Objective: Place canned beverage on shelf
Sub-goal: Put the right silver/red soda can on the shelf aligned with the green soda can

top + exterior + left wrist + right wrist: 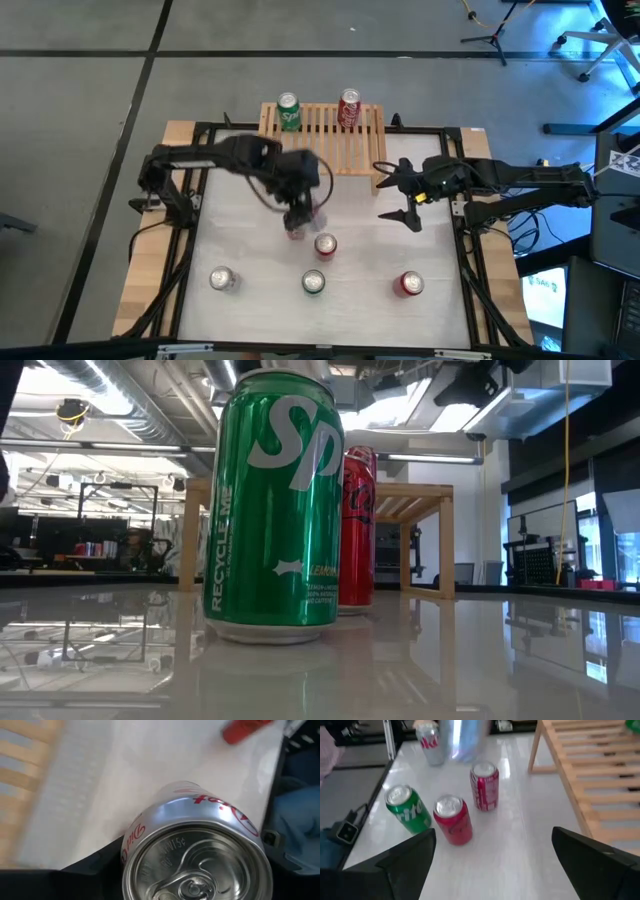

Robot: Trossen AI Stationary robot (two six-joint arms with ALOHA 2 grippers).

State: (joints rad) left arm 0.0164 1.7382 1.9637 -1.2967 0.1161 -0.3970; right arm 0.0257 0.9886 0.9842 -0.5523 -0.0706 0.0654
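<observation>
Silver diet cola can (195,855) sits gripped in the left tool (297,222); right tool (398,196) gapes empty.

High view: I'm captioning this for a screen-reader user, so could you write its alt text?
The left end effector holds a silver soda can mid-table, in front of a light slatted wooden shelf carrying a green can and a red can. The right end effector waits open nearby; five more cans stand along the white table.
</observation>
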